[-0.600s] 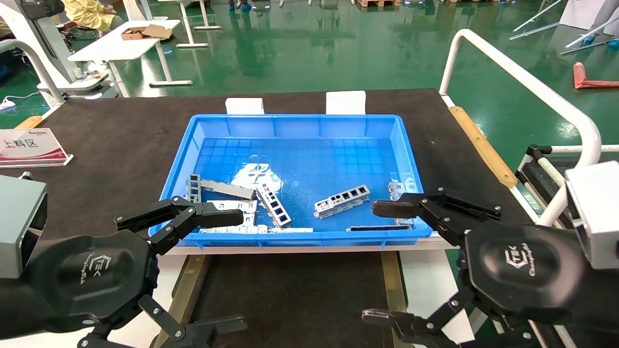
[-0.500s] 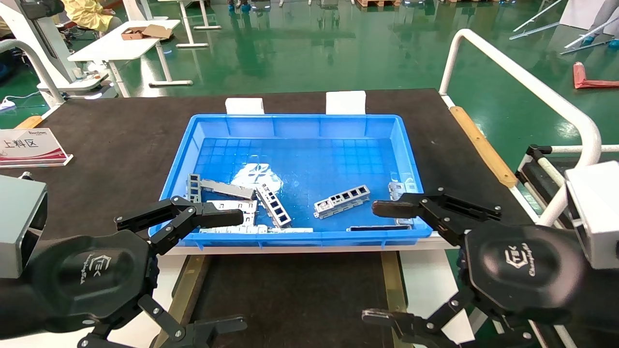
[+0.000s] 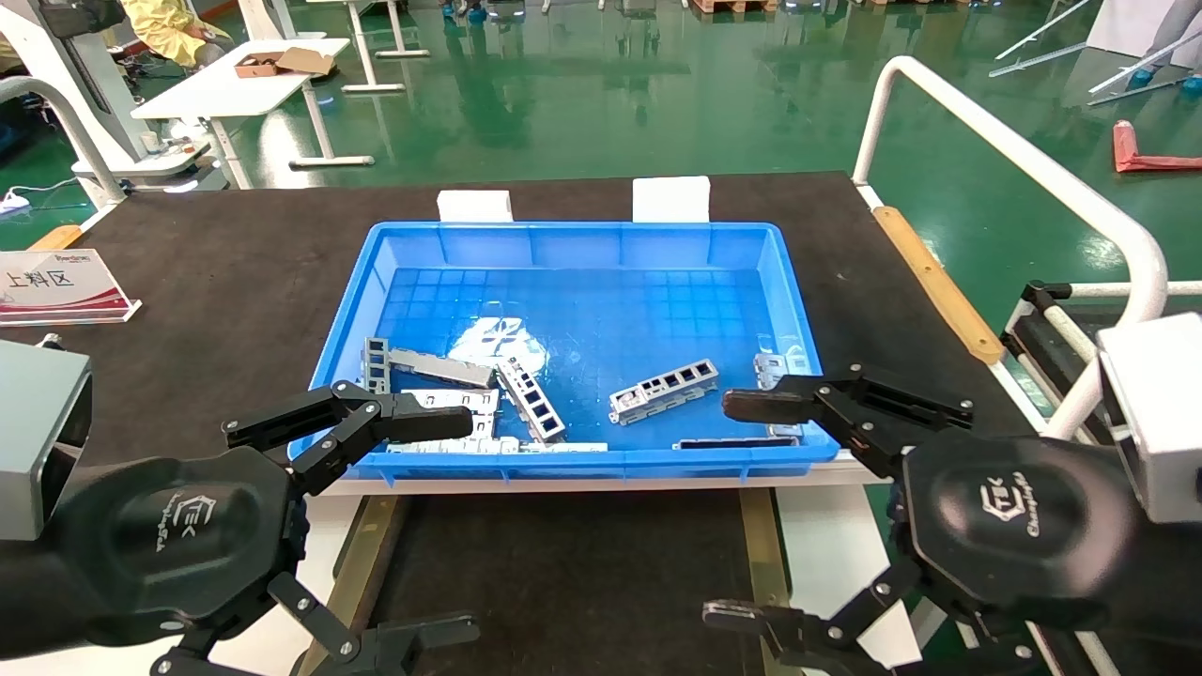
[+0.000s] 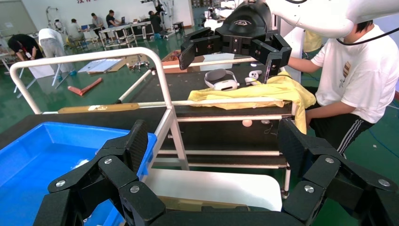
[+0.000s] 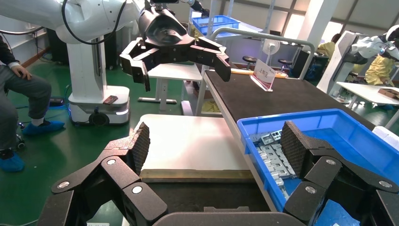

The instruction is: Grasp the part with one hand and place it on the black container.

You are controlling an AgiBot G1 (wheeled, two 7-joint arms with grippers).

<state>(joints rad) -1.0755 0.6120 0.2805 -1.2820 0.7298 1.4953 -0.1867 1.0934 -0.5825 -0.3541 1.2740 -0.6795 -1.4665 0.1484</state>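
Note:
Several silver-grey ladder-like parts lie in the blue bin (image 3: 582, 244). One part (image 3: 663, 390) lies alone near the bin's front right. Another part (image 3: 531, 401) lies among flat grey plates (image 3: 451, 404) at the front left. The black container (image 3: 563, 573) with brass rails (image 3: 362, 554) sits in front of the bin, below both grippers. My left gripper (image 3: 451, 526) is open and empty over the bin's front left corner. My right gripper (image 3: 737, 512) is open and empty over its front right corner. The right wrist view shows the bin (image 5: 329, 127), the plates (image 5: 273, 157) and the container (image 5: 202, 195).
The bin stands on a black table mat (image 3: 235, 253) with a sign (image 3: 56, 282) at the far left. White boards (image 3: 826, 535) flank the container. A white tube frame (image 3: 1033, 178) rises on the right. People work beyond the frame in the left wrist view (image 4: 357, 75).

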